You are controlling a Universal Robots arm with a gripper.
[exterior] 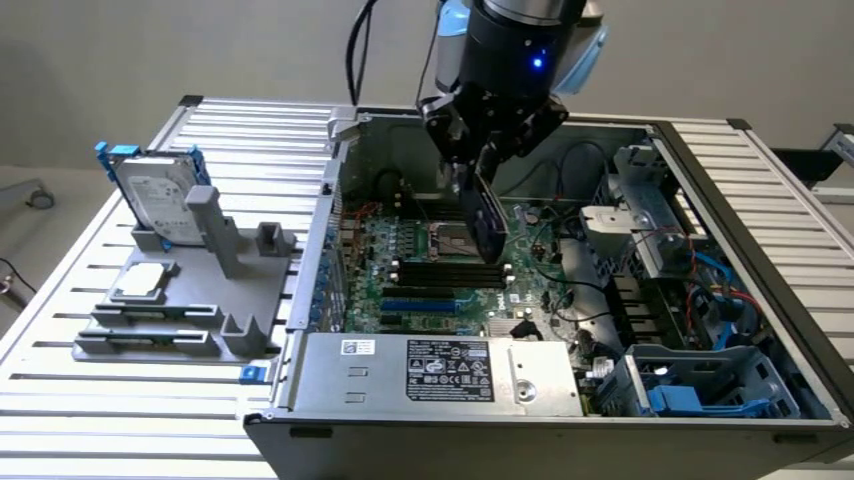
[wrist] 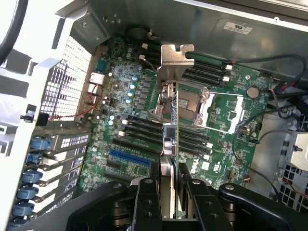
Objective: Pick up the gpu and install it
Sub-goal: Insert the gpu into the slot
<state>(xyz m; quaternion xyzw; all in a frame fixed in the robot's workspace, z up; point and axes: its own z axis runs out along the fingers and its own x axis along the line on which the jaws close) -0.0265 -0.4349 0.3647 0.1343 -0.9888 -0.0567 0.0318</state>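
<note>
The gpu point(exterior: 482, 215) hangs edge-down inside the open computer case point(exterior: 315, 250), just above the motherboard point(exterior: 400, 250) near the CPU socket. My gripper point(exterior: 489, 150) is shut on its upper edge. In the wrist view the card point(wrist: 171, 130) runs edge-on away from me, green board on one side, with its silver end bracket point(wrist: 176, 55) at the far end toward the case's rear wall. One black finger point(wrist: 147, 202) sits on each side of the card, the gripper point(wrist: 171, 195) clamping it. The blue expansion slot point(wrist: 129, 161) lies off to one side of the card.
A grey fixture point(exterior: 174, 320) outside the case on the exterior view's left holds a silver hard drive with blue frame point(exterior: 158, 195) and a small square chip point(exterior: 144, 282). The power supply point(exterior: 441, 370), a blue drive cage point(exterior: 707, 385) and loose cables point(exterior: 574, 290) crowd the case.
</note>
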